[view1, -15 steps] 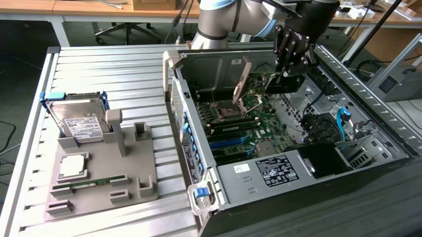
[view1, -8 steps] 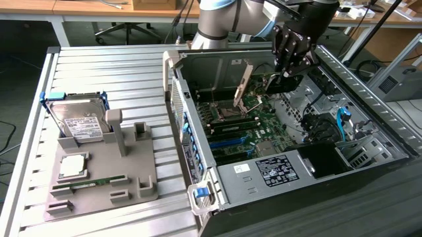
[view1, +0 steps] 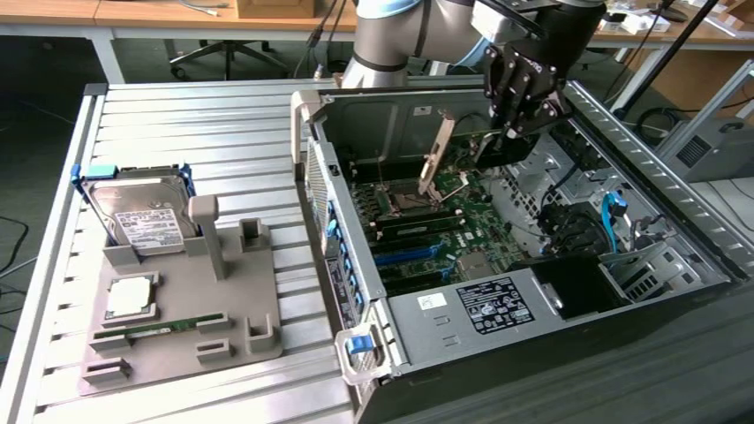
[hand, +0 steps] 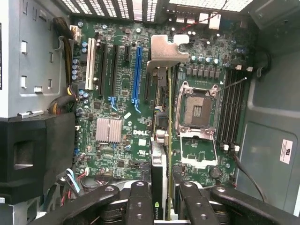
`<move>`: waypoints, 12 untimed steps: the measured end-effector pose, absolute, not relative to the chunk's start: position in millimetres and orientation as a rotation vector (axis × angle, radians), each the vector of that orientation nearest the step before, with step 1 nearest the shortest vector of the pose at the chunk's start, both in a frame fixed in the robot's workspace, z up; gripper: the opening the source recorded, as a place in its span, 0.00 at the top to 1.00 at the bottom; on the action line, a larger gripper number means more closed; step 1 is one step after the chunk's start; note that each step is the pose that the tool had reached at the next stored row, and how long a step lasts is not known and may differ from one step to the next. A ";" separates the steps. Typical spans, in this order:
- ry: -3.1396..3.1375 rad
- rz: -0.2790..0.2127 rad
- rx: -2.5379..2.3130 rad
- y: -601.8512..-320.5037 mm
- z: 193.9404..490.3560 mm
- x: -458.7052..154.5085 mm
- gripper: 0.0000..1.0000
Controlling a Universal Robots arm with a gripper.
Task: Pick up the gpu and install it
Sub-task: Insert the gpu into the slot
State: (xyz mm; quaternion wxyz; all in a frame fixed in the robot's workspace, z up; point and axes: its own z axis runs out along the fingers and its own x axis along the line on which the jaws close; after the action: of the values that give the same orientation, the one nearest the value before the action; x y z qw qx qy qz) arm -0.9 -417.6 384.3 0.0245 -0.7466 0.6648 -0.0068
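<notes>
Clamping the gpu, a thin dark circuit card with a silver-grey metal bracket across one end, the black gripper has its two fingers drawn in narrow. One presses on each flat face, and the card's near end is sandwiched between them.

The card stands on edge inside the open grey steel computer case, above the green motherboard. Its long axis runs straight out from the fingers towards the vented wall of the case, bracket end leading. That axis is parallel to the long blue plastic expansion slot. In the wrist view the card sits between that blue slot and the square metal-framed processor socket. Whether its lower edge touches the board cannot be told.

In the exterior view the gripper hangs over the case. The gpu shows as a dark slab beneath it, and the pale bracket slants towards the exterior view's left.

The motherboard is densely studded with small components, and a ribbed silver heat sink sits among them.

Well apart on the exterior view's left, on the ridged metal table, lies a grey moulded plastic tray. It carries a silver hard drive with a white label and a narrow green memory stick.
</notes>
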 end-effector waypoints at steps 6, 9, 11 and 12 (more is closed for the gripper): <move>2.079 -0.021 -2.289 -417.6 383.2 -0.8 0.73; 2.120 -0.023 -2.251 -417.6 382.3 -0.9 0.73; 2.121 -0.023 -2.251 -417.6 382.3 -0.9 0.73; 2.121 -0.023 -2.251 -417.6 382.2 -0.9 0.73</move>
State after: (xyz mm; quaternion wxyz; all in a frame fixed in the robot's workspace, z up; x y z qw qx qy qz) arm -0.9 -417.6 382.2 0.0244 -0.7276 0.6856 -0.0073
